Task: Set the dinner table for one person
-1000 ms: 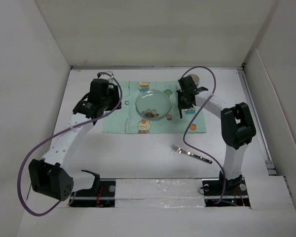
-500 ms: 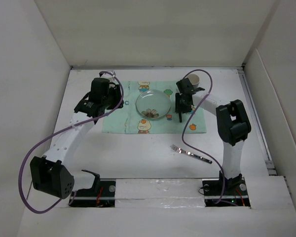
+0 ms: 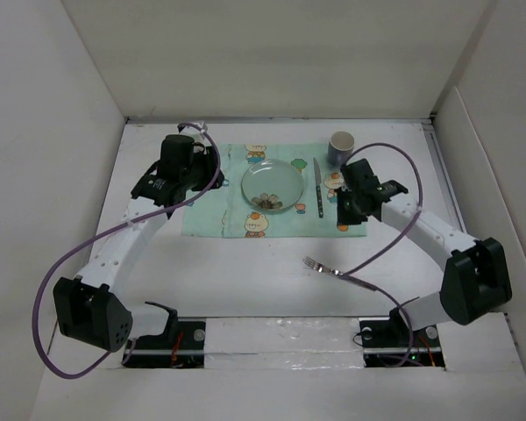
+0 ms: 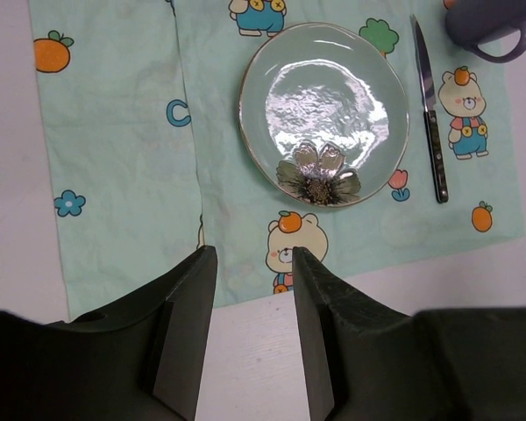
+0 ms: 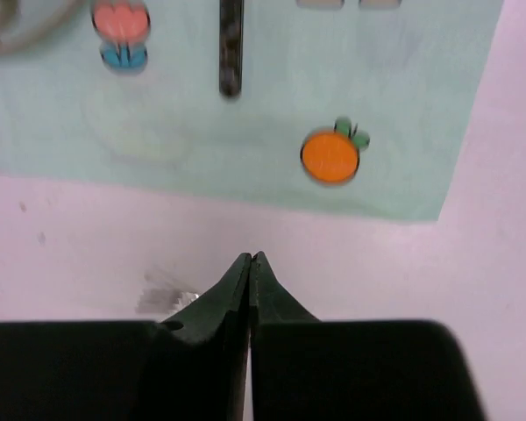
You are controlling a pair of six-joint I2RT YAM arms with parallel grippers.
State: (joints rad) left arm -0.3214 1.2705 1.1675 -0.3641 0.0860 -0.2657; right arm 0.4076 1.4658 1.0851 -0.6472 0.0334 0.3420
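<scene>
Dinner table (image 3: 245, 272); mug (image 4: 484, 26) prob. half offscreen

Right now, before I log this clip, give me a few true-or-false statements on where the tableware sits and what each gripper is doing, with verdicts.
1. The knife lies on the placemat, right of the glass plate. True.
2. The fork lies on the placemat, left of the plate. False: it lies on the bare dinner table, off the placemat, nearer the arm bases.
3. The right gripper is shut with nothing in it. True.
4. The left gripper is shut on the plate. False: it is open, with nothing between its fingers.
5. The mug stands at the placemat's far right corner. True.
</scene>
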